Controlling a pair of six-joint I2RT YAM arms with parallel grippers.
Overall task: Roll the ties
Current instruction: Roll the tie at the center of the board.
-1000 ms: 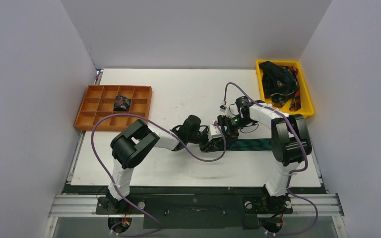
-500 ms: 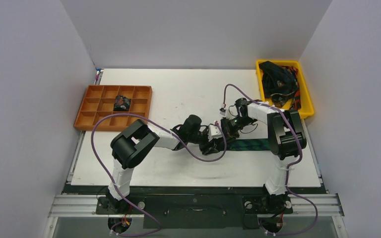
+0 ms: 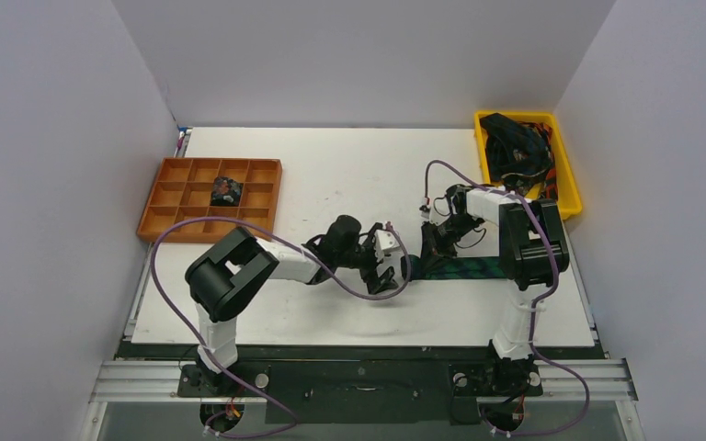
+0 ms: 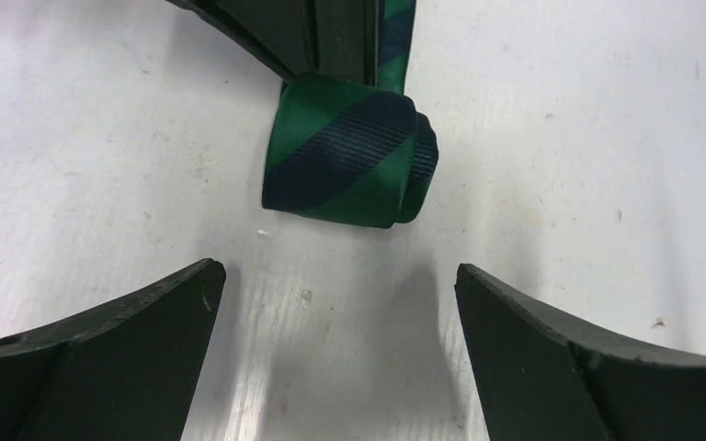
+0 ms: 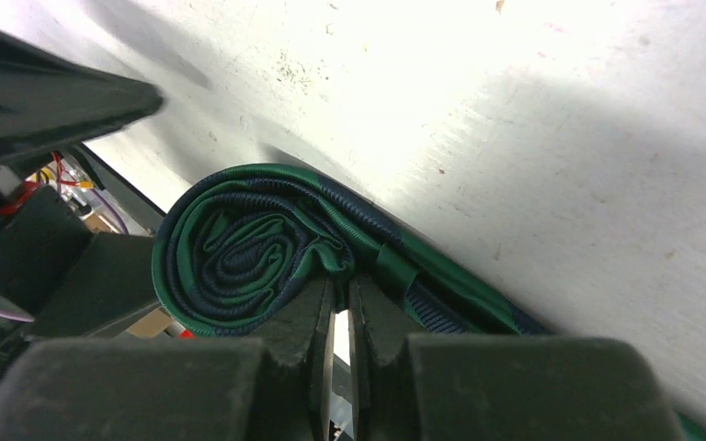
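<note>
Green-and-navy striped tie (image 4: 349, 152) lies half coiled on the desk (image 3: 331, 165) toward the near edge, its flat length running toward the right edge. At the coil, the right hand (image 5: 340, 287) is nearly closed, nipping its outer fold. Facing the coil, the left hand (image 4: 335, 276) is spread wide, apart from it.

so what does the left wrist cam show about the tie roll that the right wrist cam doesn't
Only the left wrist: the tie roll seen from outside, its striped outer wrap showing, with the left gripper wide open and clear of it on both sides.
Only the right wrist: the roll's spiral end, layer inside layer, with the right gripper almost closed, its tips against the coil.
Both: the same green and navy tie, partly rolled, lying on the white table, with its unrolled tail leading away.
</note>
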